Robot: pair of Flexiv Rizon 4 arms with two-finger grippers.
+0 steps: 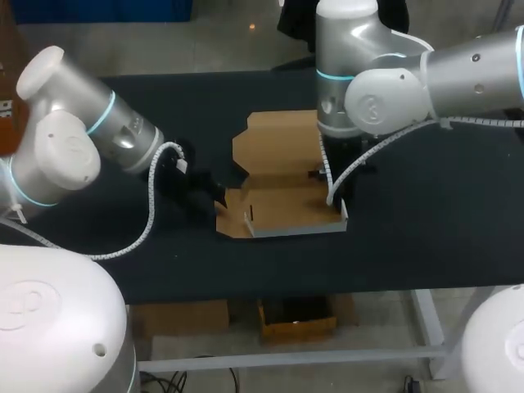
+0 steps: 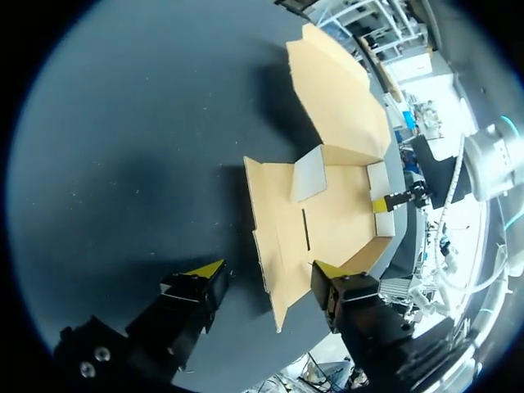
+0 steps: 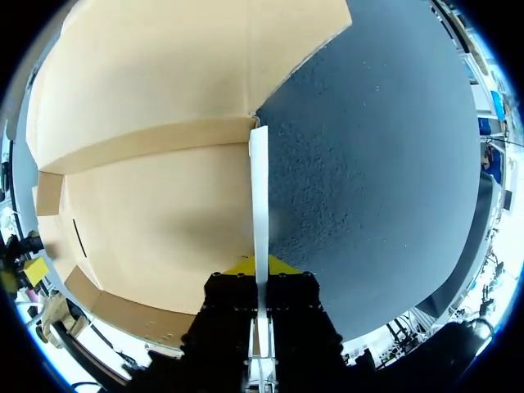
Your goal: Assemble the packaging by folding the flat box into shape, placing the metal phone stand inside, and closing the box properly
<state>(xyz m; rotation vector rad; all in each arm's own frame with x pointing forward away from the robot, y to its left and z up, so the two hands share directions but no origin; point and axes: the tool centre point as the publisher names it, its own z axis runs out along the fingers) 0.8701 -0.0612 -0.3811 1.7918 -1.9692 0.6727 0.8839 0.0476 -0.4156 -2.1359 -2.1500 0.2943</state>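
Note:
The brown cardboard box (image 1: pixel 282 205) lies partly folded on the table's middle, its lid flap (image 1: pixel 274 139) spread flat behind it. My right gripper (image 1: pixel 329 176) stands over the box's right side. In the right wrist view it (image 3: pixel 264 266) is shut on the thin, pale-edged side wall (image 3: pixel 259 188), held upright. My left gripper (image 1: pixel 205 192) is at the box's left end. In the left wrist view its fingers (image 2: pixel 268 268) stand open on either side of the left flap's edge (image 2: pixel 274 282), with gaps showing. No phone stand shows in any view.
The black table top (image 1: pixel 409 246) stretches wide to both sides of the box; its front edge runs close below the box. A white coiled cable (image 1: pixel 151 205) hangs from my left arm over the table.

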